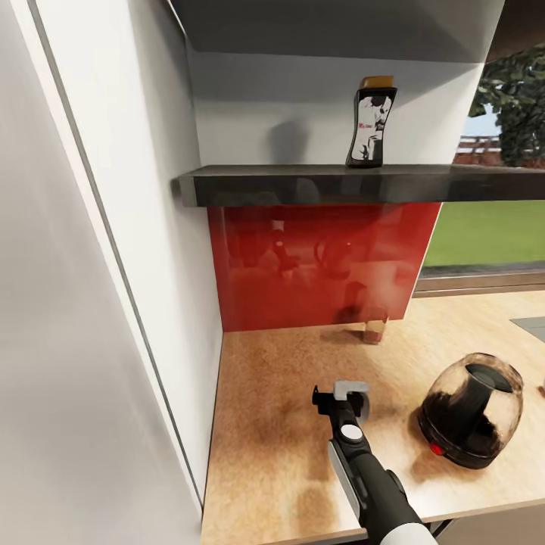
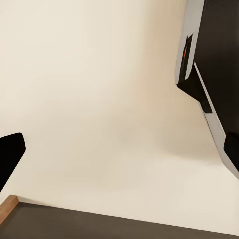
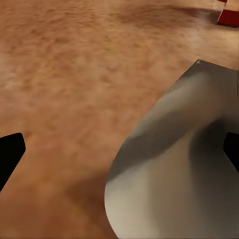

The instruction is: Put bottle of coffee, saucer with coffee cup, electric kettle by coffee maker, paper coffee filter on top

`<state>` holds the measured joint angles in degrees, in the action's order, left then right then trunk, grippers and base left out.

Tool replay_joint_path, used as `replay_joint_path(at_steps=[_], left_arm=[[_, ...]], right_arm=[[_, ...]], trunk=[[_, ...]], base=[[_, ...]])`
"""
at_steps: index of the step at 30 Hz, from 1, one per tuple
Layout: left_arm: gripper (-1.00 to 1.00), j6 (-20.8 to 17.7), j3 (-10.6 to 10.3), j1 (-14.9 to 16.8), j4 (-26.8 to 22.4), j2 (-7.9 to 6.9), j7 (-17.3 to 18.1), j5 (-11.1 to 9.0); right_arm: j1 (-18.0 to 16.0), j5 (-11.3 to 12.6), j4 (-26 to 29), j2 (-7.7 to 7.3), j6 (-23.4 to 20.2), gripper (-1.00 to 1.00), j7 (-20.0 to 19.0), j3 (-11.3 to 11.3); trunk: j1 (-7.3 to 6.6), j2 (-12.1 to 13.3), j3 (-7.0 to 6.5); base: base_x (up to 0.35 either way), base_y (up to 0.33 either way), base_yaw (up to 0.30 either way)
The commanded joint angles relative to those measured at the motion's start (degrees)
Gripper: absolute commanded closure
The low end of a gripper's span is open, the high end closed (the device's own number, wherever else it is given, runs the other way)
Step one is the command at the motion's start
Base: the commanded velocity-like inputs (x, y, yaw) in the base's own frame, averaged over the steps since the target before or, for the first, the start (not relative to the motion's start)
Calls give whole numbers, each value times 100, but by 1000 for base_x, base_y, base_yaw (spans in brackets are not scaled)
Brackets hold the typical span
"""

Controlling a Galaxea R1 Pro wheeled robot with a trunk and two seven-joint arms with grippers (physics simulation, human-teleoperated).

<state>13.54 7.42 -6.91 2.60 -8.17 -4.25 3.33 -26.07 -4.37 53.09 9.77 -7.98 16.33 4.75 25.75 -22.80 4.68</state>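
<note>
The bottle of coffee [image 1: 371,121] stands upright on the dark kitchen shelf [image 1: 303,185], well above my arm. On the speckled countertop [image 1: 272,424] sits the smoky electric kettle [image 1: 473,409], its red button facing me. My right gripper [image 1: 339,397] hangs low over the worktop left of the kettle, open, with a grey-white paper coffee filter [image 3: 174,164] lying between its fingers [image 3: 10,154]. I cannot tell whether the fingers touch the filter. My left gripper [image 2: 121,149] is open over a pale surface with nothing in it. The coffee maker, saucer and cup are out of view.
A tall white cabinet side [image 1: 113,265] walls off the counter's left end. A glossy red backsplash [image 1: 318,265] closes the back, with a small brown object [image 1: 375,329] at its foot. A window [image 1: 484,235] and a grey sink corner [image 1: 534,327] lie to the right.
</note>
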Motion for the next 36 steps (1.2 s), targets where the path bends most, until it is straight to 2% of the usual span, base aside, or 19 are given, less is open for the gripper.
replay_joint_path(at_steps=[1,3,6,9,28,30,34,36], left_arm=[[-100,34,40,5,13,-1,-14,36],[-100,34,40,5,13,-1,-14,36],[-100,34,40,5,13,-1,-14,36],[-100,34,40,5,13,-1,-14,36],[-100,34,40,5,13,-1,-14,36],[-100,34,40,5,13,-1,-14,36],[-100,34,40,5,13,-1,-14,36],[-100,34,40,5,13,-1,-14,36]], right_arm=[[-3,-46,8,-1,-55,-100,40,12],[-3,-42,1,-1,-52,-100,105,9],[-3,-37,-2,-1,-49,-100,448,9],[-3,-32,-7,-1,-47,-100,560,8],[-3,-12,-29,9,-46,-100,605,4],[-3,-13,-32,10,-46,-100,603,-59],[-3,-12,-48,8,-53,-100,597,-616],[-3,-11,-50,8,-54,-100,594,-766]], trunk=[[4,-12,11],[4,-12,11],[4,-12,11],[4,-12,11],[4,-12,11],[4,-12,11],[4,-12,11],[4,-12,11]], base=[[4,1,0],[1,0,0],[0,0,0],[0,0,0],[0,0,0],[0,0,0],[0,0,0],[0,0,0]])
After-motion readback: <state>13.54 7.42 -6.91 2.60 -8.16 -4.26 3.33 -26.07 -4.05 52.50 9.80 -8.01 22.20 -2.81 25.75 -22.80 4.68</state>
